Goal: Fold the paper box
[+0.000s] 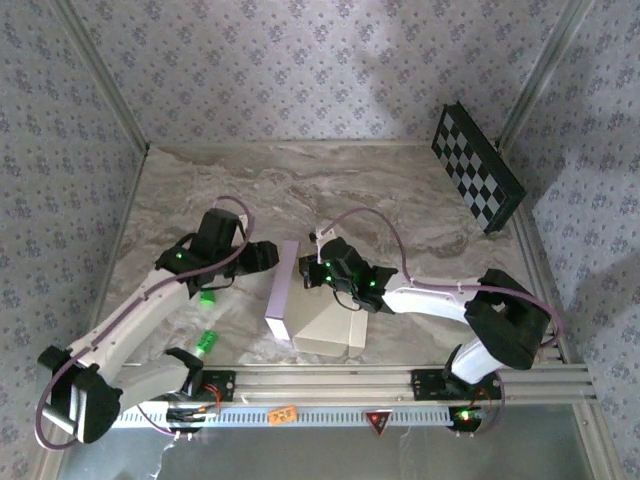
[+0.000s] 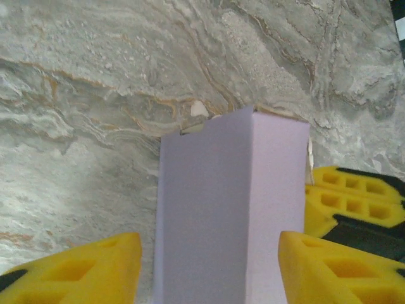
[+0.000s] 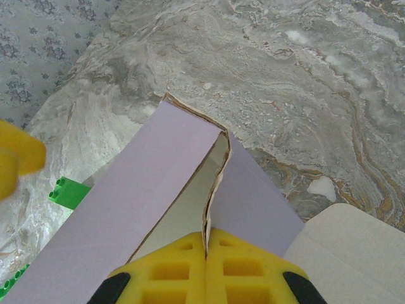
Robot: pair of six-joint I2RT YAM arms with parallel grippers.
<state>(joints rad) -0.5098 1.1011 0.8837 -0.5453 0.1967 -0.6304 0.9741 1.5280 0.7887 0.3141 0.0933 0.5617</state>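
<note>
The paper box (image 1: 283,292) sits half-formed in the middle of the table, a lavender wall standing up and a cream panel (image 1: 328,325) lying flat to its right. In the left wrist view the lavender wall (image 2: 221,202) rises between the yellow fingers of my left gripper (image 2: 209,253), which is open with a gap on both sides. My right gripper (image 3: 206,239) is shut on the raw top edge of a lavender box wall (image 3: 158,164) at the corner. From above, the left gripper (image 1: 264,256) and the right gripper (image 1: 318,270) flank the upright wall.
A black-and-white checkerboard panel (image 1: 478,168) leans in the far right corner. Two green bricks (image 1: 207,297) (image 1: 205,343) lie on the marble table (image 1: 400,200) left of the box, near the left arm. Patterned walls close in the table on three sides.
</note>
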